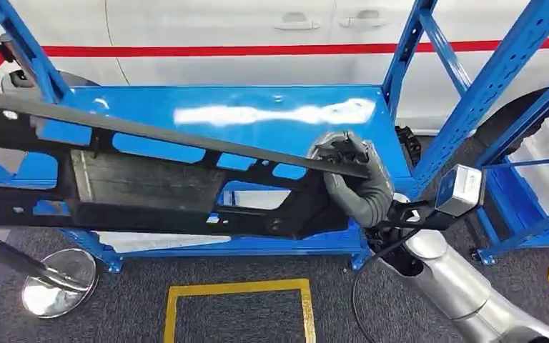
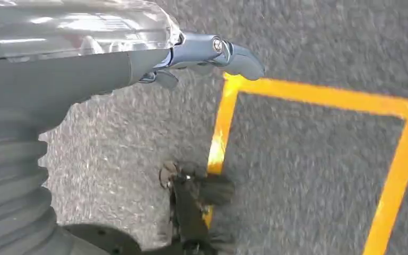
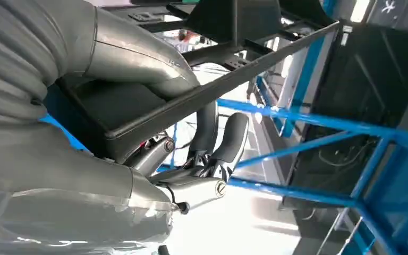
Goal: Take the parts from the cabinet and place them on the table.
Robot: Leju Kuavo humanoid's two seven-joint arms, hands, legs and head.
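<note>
One long black plastic frame part (image 1: 150, 186) is held up in front of the blue shelf (image 1: 257, 107); our right hand (image 1: 354, 179) fingers (image 3: 234, 138) hold its right end, our left hand (image 2: 85, 64) fingers loosely apart, holding nothing.

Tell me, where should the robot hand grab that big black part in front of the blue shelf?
Probably at the black part's near end, along its thin upper bar. The bar is slim enough to wrap; the right robot hand grips there now.

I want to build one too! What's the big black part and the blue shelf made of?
The black part looks like moulded plastic: matt, ribbed, full of cut-out holes. The right hand grips its end. The shelf seems to be painted metal, glossy blue with bright glare.
</note>
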